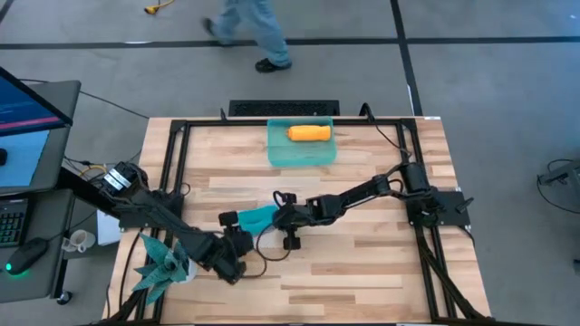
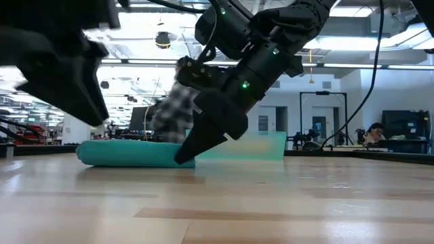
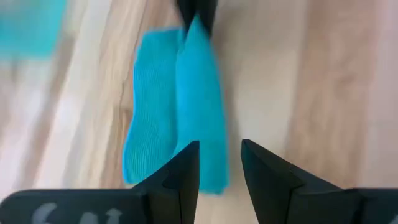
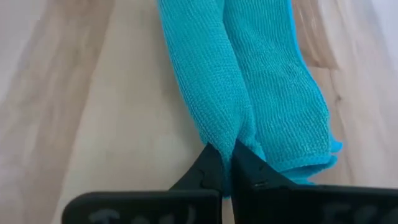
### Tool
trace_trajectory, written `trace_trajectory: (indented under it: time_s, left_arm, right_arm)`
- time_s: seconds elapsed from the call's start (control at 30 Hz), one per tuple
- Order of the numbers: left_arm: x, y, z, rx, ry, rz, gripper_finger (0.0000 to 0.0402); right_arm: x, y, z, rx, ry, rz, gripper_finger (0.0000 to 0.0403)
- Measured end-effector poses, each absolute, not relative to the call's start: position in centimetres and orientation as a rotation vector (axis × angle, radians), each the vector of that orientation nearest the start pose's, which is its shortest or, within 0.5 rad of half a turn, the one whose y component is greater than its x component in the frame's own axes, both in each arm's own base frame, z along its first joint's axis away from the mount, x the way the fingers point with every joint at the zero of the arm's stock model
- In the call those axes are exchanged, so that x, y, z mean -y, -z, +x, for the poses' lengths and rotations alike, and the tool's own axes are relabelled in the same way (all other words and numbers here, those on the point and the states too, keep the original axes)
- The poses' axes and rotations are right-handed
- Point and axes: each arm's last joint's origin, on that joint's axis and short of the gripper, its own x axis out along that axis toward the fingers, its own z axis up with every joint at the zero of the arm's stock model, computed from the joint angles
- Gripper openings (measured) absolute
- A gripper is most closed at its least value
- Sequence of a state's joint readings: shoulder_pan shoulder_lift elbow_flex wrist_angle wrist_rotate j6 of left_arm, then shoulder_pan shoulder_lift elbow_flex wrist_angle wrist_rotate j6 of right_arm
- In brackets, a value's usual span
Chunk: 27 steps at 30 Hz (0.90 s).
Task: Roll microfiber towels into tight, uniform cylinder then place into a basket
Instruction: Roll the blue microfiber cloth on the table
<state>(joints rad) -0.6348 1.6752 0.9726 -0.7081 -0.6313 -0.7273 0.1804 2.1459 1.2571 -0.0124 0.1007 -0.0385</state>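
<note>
Teal towel (image 1: 257, 217) only partly rolled, lying on tabletop (image 1: 362, 272) mid-area, partly hidden under arms in high view. Right claw (image 4: 227, 163) pinched shut on fold at one towel end. Left claw (image 3: 219, 163) hovers at other end, narrowly parted, holding nothing. Orange towel (image 1: 309, 133) rolled in basket (image 1: 281, 154) at far edge. Person (image 1: 249, 27) beyond tabletop, cut off.

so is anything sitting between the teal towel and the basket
Nothing visible: bare wood lies between the teal towel, pinched by the right gripper, and the basket. The orange towel already fills its far side.
</note>
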Motion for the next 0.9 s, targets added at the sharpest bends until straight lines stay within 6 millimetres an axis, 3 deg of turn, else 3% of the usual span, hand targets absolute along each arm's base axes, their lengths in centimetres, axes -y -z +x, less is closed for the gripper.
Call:
trace_trajectory:
  time_s: [0.27, 0.57, 0.9]
  left_arm:
    - [17.9, -16.2, 22.3, -0.926, -0.322, 0.385, 0.0111]
    - [17.5, -14.0, 21.6, -0.901, -0.287, 0.332, 0.0111]
    - [17.2, -13.8, 21.9, -0.912, -0.277, 0.312, 0.0112]
  right_arm:
    - [-7.2, -10.1, 42.3, -0.892, -0.160, -0.011, 0.0036]
    - [-7.0, -10.1, 42.3, -0.892, -0.142, 0.017, 0.0029]
    - [-6.7, -10.1, 42.4, -0.894, -0.135, 0.038, 0.0025]
